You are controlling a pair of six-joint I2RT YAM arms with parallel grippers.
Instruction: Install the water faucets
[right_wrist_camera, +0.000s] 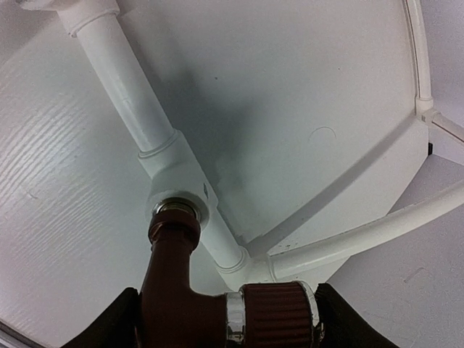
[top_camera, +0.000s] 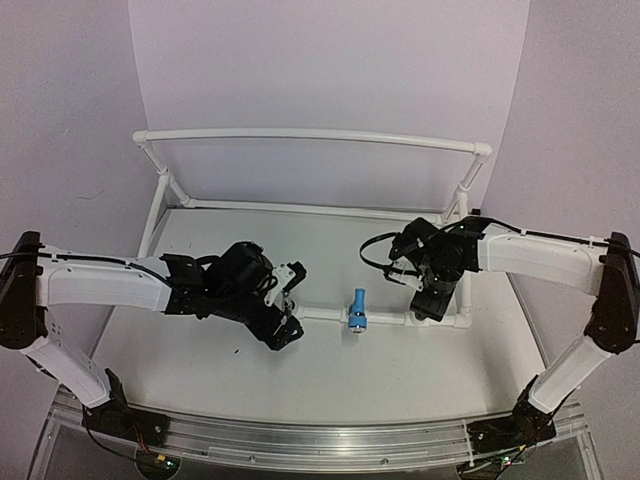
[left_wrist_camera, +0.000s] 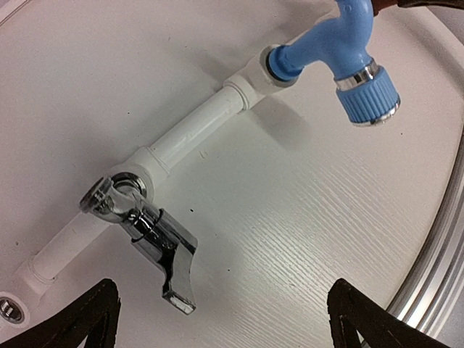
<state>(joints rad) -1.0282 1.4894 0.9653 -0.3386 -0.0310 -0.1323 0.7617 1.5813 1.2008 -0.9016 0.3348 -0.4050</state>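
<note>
Plainly the right gripper (top_camera: 432, 303) is clamped on the brown tap (right_wrist_camera: 185, 290), whose neck meets a socket (right_wrist_camera: 177, 206) of the frame (right_wrist_camera: 138, 101) near its right front corner. The blue tap (left_wrist_camera: 341, 51) sits in the middle socket and the chrome tap (left_wrist_camera: 148, 235) in the next one along the same bar. The left gripper (left_wrist_camera: 221, 319) hovers above the chrome tap, fingers wide apart and holding nothing. The main risk, I judge, is the brown tap going in crooked: a neck not square to the socket could cross-thread and jam. Turning it may also twist or drag the frame, which nothing seems to pin down. If the left gripper drops carelessly, a finger could knock the chrome tap's lever.
</note>
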